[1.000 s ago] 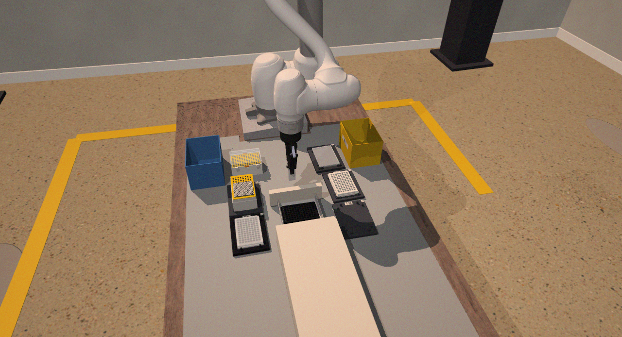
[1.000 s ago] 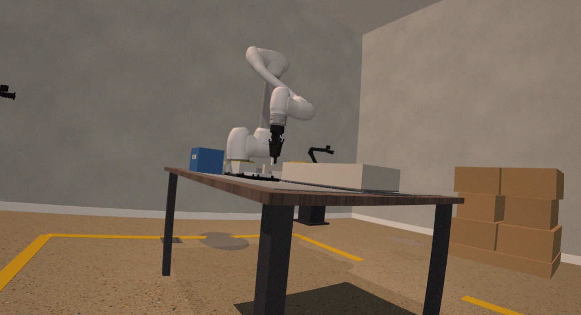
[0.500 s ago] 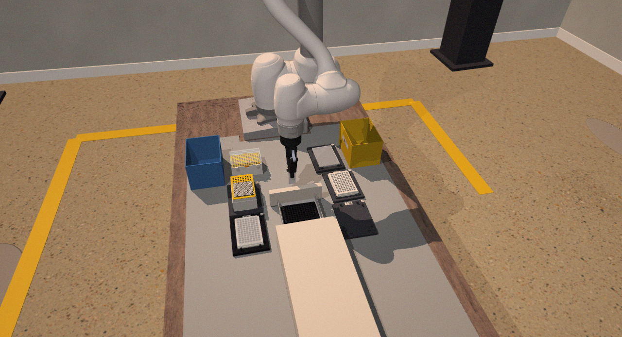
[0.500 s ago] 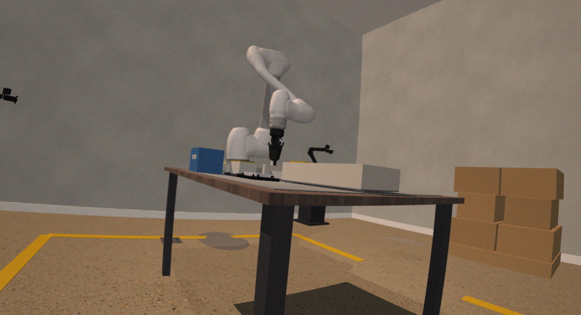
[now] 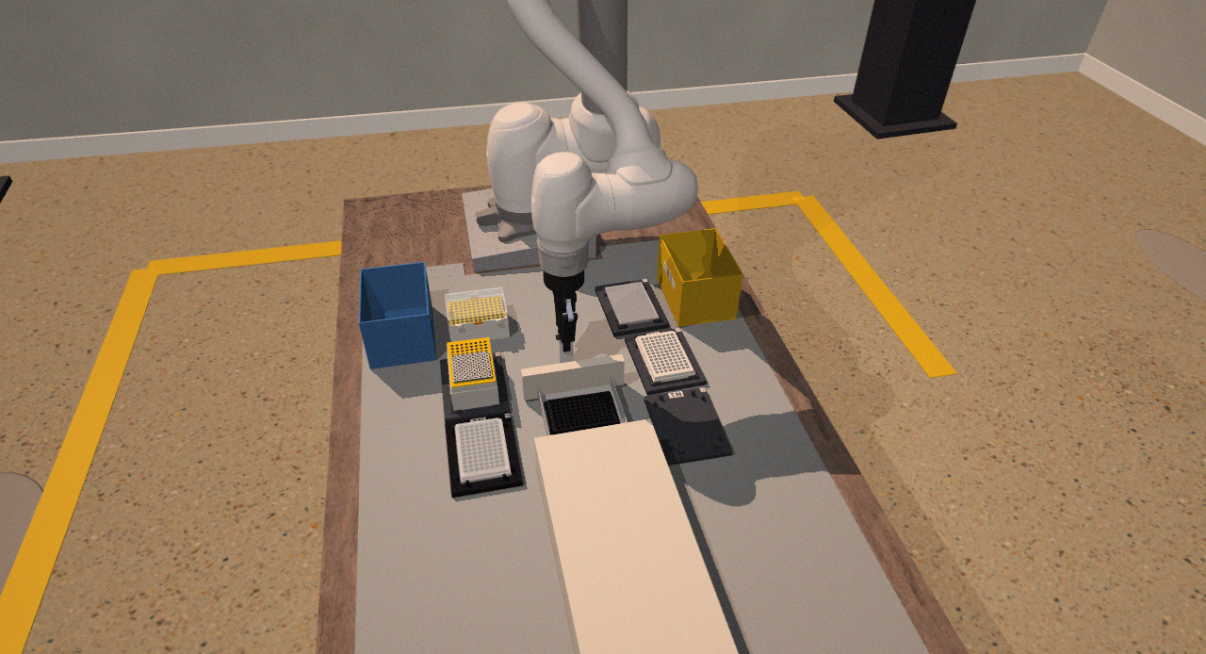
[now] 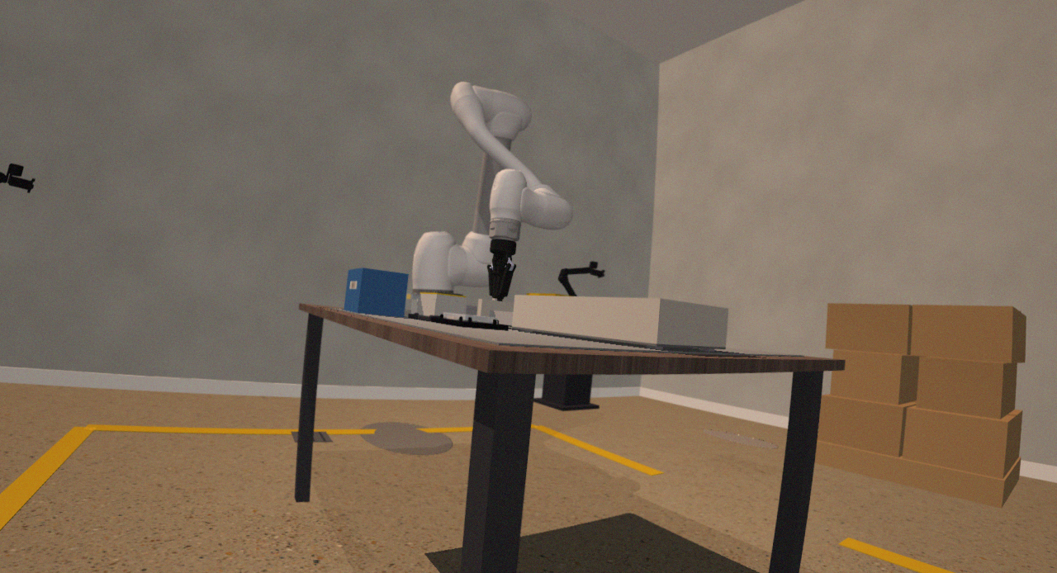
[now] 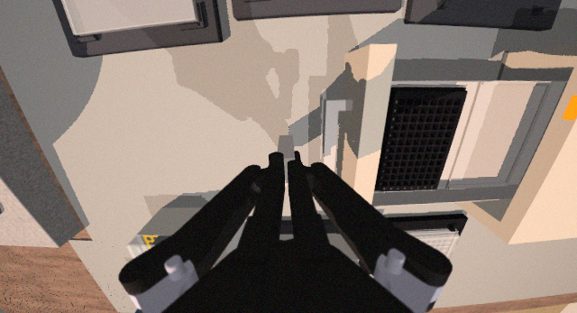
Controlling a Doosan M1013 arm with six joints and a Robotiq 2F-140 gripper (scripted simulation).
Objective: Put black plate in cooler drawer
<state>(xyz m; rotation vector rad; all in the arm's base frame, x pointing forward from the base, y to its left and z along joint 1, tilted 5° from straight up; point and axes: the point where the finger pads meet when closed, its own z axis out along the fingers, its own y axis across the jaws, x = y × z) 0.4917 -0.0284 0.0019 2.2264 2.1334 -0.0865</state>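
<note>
The black plate (image 5: 581, 411) lies flat in the open drawer of the cooler CD (image 5: 624, 524), in the place nearest the drawer front (image 5: 571, 373). In the wrist view the black plate (image 7: 421, 139) sits inside the drawer's ribs, long side across the drawer, and the place behind it is empty. The amber lamp (image 7: 570, 107) is lit. My gripper (image 5: 566, 342) is shut and empty. It hangs just above the bench on the arm-base side of the drawer front. In the wrist view my gripper's tips (image 7: 285, 159) are close to the bar handle (image 7: 334, 124). The nest N1 (image 5: 687, 422) is empty.
A blue bin (image 5: 396, 313) and a tip box (image 5: 477, 310) stand on the left, with a yellow tip rack (image 5: 469, 363) and a white plate (image 5: 480, 449). A yellow bin (image 5: 699, 274), a lidded plate (image 5: 630, 304) and another white plate (image 5: 664, 354) are on the right.
</note>
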